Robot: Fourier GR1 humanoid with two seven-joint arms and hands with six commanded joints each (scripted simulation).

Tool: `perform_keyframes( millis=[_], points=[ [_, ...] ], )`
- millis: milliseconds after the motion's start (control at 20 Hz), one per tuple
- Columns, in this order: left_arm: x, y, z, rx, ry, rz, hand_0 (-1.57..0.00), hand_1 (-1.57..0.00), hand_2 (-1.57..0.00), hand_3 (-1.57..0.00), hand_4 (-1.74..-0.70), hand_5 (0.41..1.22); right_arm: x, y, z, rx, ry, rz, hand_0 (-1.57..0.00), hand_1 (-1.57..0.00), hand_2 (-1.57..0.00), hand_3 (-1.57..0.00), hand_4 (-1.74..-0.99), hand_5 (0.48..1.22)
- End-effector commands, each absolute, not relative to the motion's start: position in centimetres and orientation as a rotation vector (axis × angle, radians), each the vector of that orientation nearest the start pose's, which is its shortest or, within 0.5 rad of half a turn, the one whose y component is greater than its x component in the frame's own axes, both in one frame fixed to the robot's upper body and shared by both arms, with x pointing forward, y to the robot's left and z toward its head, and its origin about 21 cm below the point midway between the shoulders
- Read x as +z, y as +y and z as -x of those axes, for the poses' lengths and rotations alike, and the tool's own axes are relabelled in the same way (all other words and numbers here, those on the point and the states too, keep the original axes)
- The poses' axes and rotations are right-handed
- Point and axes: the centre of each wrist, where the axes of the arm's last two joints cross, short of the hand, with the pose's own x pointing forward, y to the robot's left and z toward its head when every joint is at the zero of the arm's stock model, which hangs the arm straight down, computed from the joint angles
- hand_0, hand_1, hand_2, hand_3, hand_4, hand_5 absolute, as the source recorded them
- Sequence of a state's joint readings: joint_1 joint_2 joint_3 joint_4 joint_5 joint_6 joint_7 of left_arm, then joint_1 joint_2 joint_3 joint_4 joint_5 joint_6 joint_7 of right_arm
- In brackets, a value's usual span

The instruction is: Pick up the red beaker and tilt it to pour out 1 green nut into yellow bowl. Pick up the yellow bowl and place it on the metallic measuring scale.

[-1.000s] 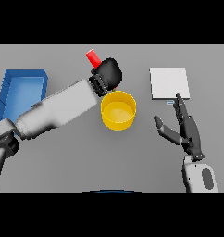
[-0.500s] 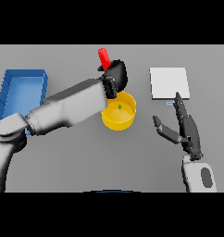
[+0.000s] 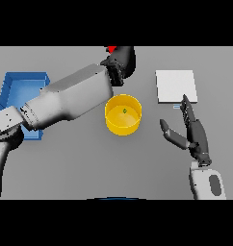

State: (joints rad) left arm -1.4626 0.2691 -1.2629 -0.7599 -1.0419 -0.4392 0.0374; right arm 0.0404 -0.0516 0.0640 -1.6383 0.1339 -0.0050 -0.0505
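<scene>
1. The grey tabletop (image 3: 80, 168) carries every object in the head view, with the blue tray (image 3: 12, 91) lying along its left edge and partly covered by the robot's left arm.
2. The robot's left arm reaches diagonally from the lower left toward the far edge of the tabletop, its forearm passing just left of the yellow bowl.
3. The metallic measuring scale (image 3: 175, 85), a pale square plate, sits flat toward the far right of the tabletop, well apart from the bowl.
4. The yellow bowl (image 3: 123, 121) stands upright near the middle of the tabletop, between the tray and the scale, nearer the front edge than the left hand.
5. The right hand (image 3: 194, 134) hovers toward the right edge, just in front of the scale, fingers straight and thumb spread wide, holding nothing.
6. The left hand (image 3: 122, 61) is at the far edge, its dark fingers curled round the red beaker.
7. The red beaker (image 3: 111, 49) shows only as a small red tip beyond the left hand, above the table's far edge.
8. One green nut (image 3: 124, 111) lies inside the yellow bowl, near the middle of its floor.
</scene>
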Motion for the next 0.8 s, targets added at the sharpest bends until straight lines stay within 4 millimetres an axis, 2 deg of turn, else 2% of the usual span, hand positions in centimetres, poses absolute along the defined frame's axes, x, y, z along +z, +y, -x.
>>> perform_keyframes(
  millis=[0,50,100,150,250,300,350,400,450,500,600,650,750],
  points=[
    [18.8,1.3,-41.2,2.561,0.806,1.619,-1.57,-1.39,-1.38,-1.57,-1.69,1.181,0.7,-22.9,-24.0,0.189,-1.651,0.116,0.0,0.0,0.0,0.0,-1.219,0.601],
    [19.8,1.6,-41.5,2.533,0.86,1.629,-1.57,-1.27,-1.25,-1.57,-1.64,1.189,0.7,-23.2,-23.9,0.189,-1.653,0.109,0.0,0.0,0.0,0.0,-1.222,0.609],
    [21.9,2.0,-42.1,2.487,0.884,1.715,-1.57,-1.33,-1.32,-1.36,-1.66,1.196,0.8,-23.3,-24.1,0.184,-1.655,0.096,0.0,0.0,0.0,0.0,-1.224,0.615],
    [23.6,2.3,-42.6,2.455,0.918,1.761,-1.57,-1.38,-1.37,-1.21,-1.68,1.201,0.9,-23.1,-24.3,0.181,-1.651,0.089,0.0,0.0,0.0,0.0,-1.231,0.62],
    [27.7,2.9,-43.4,2.416,0.978,1.864,-1.57,-1.45,-1.44,-1.34,-1.6,1.208,0.8,-23.2,-24.3,0.189,-1.654,0.072,0.0,0.0,0.0,0.0,-1.246,0.631],
    [30.2,4.0,-44.1,2.407,1.047,1.964,-1.57,-1.47,-1.47,-1.39,-1.57,1.211,0.7,-23.0,-24.1,0.192,-1.657,0.069,0.0,0.0,0.0,0.0,-1.256,0.635],
    [31.8,5.2,-44.6,2.405,1.12,2.048,-1.57,-1.49,-1.49,-1.42,-1.55,1.213,0.5,-23.0,-24.0,0.197,-1.649,0.072,0.0,0.0,0.0,0.0,-1.266,0.639],
    [32.5,5.6,-44.9,2.411,1.165,2.081,-1.57,-1.51,-1.5,-1.45,-1.54,1.214,1.1,-23.0,-24.2,0.199,-1.665,0.07,0.0,0.0,0.0,0.0,-1.274,0.642],
    [33.8,7.4,-45.5,2.446,1.292,2.154,-1.57,-1.52,-1.52,-1.48,-1.58,1.216,0.8,-23.1,-24.3,0.208,-1.652,0.073,0.0,0.0,0.0,0.0,-1.281,0.644],
    [35.4,10.5,-46.3,2.47,1.479,2.288,-1.57,-1.53,-1.53,-1.45,-1.61,1.217,0.9,-23.1,-24.2,0.212,-1.651,0.076,0.0,0.0,0.0,0.0,-1.292,0.645],
    [36.0,15.6,-47.4,2.491,1.845,2.4,-1.57,-1.55,-1.54,-1.45,-1.66,1.218,1.0,-23.0,-24.3,0.234,-1.671,0.073,0.0,0.0,0.0,0.0,-1.306,0.651],
    [35.6,17.8,-47.8,2.471,1.99,2.458,-1.57,-1.55,-1.55,-1.44,-1.67,1.219,1.1,-23.1,-24.6,0.239,-1.678,0.071,0.0,0.0,0.0,0.0,-1.313,0.652],
    [34.8,20.7,-48.1,2.368,2.217,2.548,-1.57,-1.56,-1.56,-1.39,-1.7,1.22,1.1,-23.0,-24.8,0.253,-1.682,0.082,0.0,0.0,0.0,0.0,-1.307,0.651]
  ],
)
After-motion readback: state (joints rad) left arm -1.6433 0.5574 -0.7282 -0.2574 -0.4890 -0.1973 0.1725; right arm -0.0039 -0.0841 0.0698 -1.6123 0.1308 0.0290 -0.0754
